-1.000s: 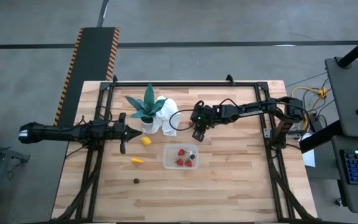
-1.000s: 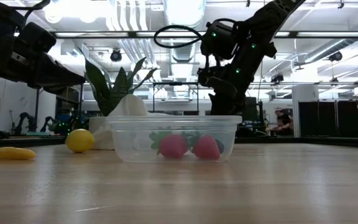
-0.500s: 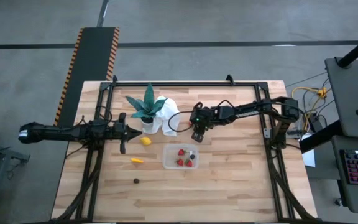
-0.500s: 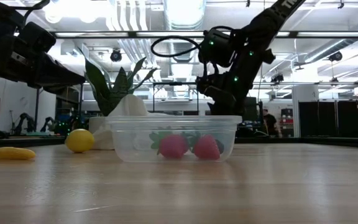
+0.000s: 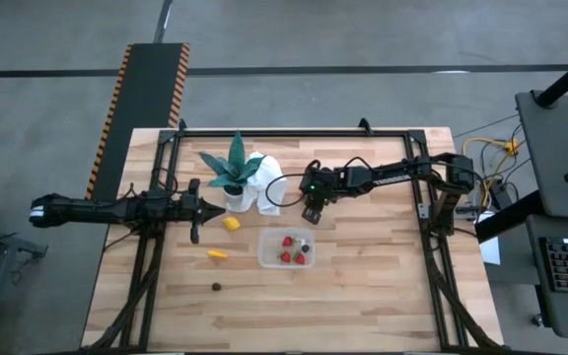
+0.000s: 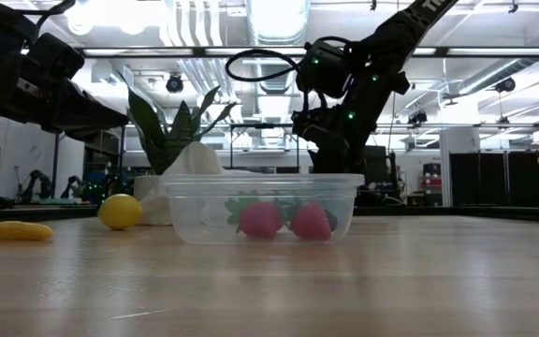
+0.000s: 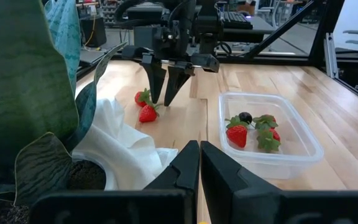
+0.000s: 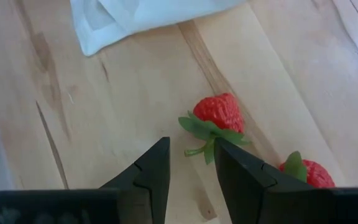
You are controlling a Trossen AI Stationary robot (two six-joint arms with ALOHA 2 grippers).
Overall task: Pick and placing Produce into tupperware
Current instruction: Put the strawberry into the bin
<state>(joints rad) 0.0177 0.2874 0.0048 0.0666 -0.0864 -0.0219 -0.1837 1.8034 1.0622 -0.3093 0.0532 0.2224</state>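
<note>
Here the right hand [image 8: 188, 171], fingers parted, hovers just beside a strawberry [image 8: 219, 113] on the table [image 8: 104, 112]

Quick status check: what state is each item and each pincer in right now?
Clear plastic rectangular tupperware: lidless, upright, holding strawberries and a dark berry.
Two red strawberries beside the white cloth: loose on the table.
Round yellow lemon: on the table, outside.
Yellow-orange elongated piece: outside.
Tiny dark berry: outside.
Right pincer: open, empty, above the strawberries.
Left pincer: shut, empty.

Right pincer [image 5: 311, 214] a touch farther left — perhaps lower, toward the strawberry [image 8: 219, 113].
</note>
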